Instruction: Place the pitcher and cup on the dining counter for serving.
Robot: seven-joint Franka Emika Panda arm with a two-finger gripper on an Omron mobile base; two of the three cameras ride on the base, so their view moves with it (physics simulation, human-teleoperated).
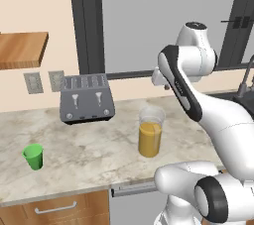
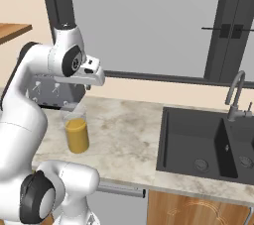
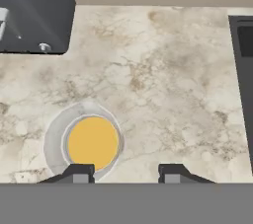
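Two items on your toaster counter [image 1: 99, 154]: pitcher [image 1: 150, 133], cup [image 1: 33, 156] well apart | your gripper [image 3: 124, 173] above pitcher, fingers parted, grasping nothing

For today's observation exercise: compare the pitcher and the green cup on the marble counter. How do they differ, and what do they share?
The pitcher is clear, showing orange juice; the cup is opaque bright green. The pitcher is much taller and wider than the cup. The pitcher stands right of the toaster; the cup stands to its left, nearer the front edge. Both stand upright on the counter, untouched.
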